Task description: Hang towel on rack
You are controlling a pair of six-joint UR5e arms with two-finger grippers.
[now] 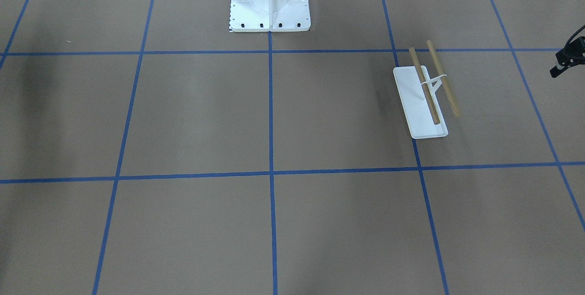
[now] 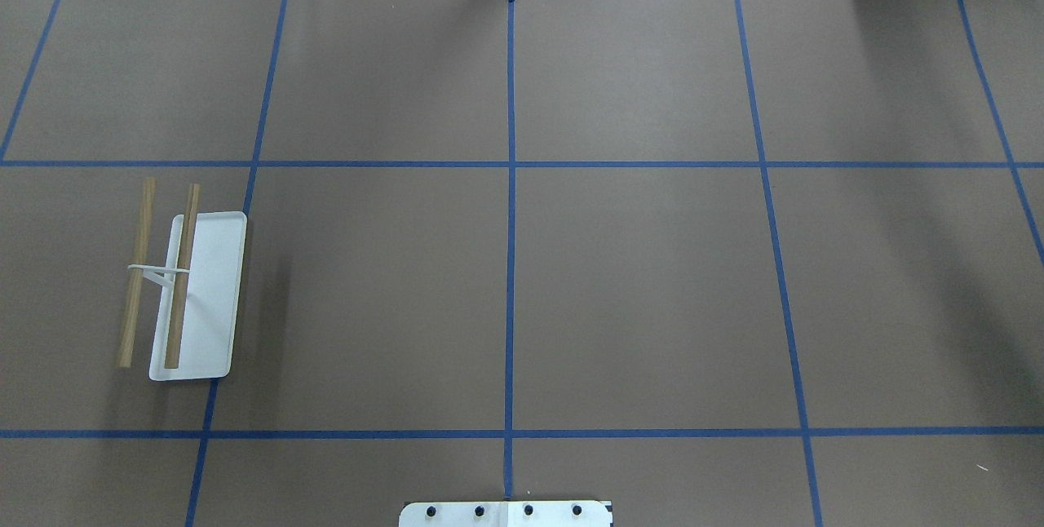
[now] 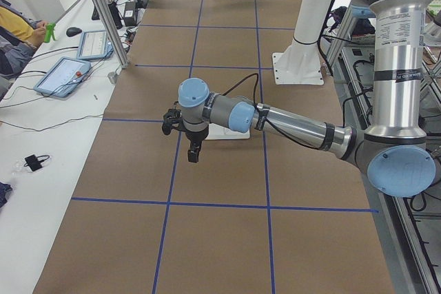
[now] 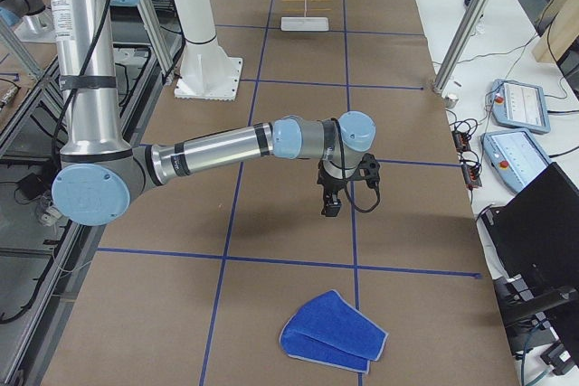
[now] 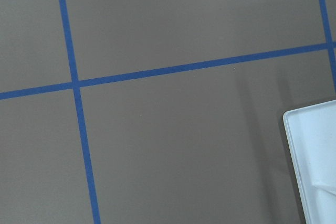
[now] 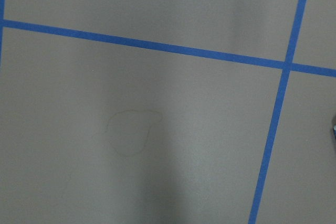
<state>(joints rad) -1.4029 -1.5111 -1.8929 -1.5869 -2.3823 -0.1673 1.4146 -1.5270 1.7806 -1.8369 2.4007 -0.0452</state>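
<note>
towel [image 4: 333, 332] lies on the brown-papered table [image 2: 652, 307] at the end on the robot's right, folded over on itself, blue side up, pale trim visible along its edge. it falls outside the overhead and front-facing views. rack [image 2: 200, 298] stands on the robot's left half of the table, well apart from the towel. its white base is flat on the paper with one long edge running beside a blue tape line [image 2: 510, 266] of the grid and one corner on it. the two wooden dowels [image 2: 181, 274] are parallel and raised on the white wire support, one over the base and one overhanging the paper beside it. left gripper [image 3: 194, 151] hangs above the table with fingers pointing down, near the rack, touching nothing. it shows in the left side view and at the right edge of the front view, but i cannot tell whether the fingers are spread or pressed together. the left wrist view shows paper, tape lines and one corner of the rack base at its lower right edge. right gripper [image 4: 331, 201] hangs above the table with fingers down, apart from the towel and on the rack-ward side of it. it shows in the right side view, but finger spacing cannot be told. the right wrist view shows paper and tape lines. white bolted pedestal [image 1: 269, 7] sits at the robot's edge of the table, mid-width.
</note>
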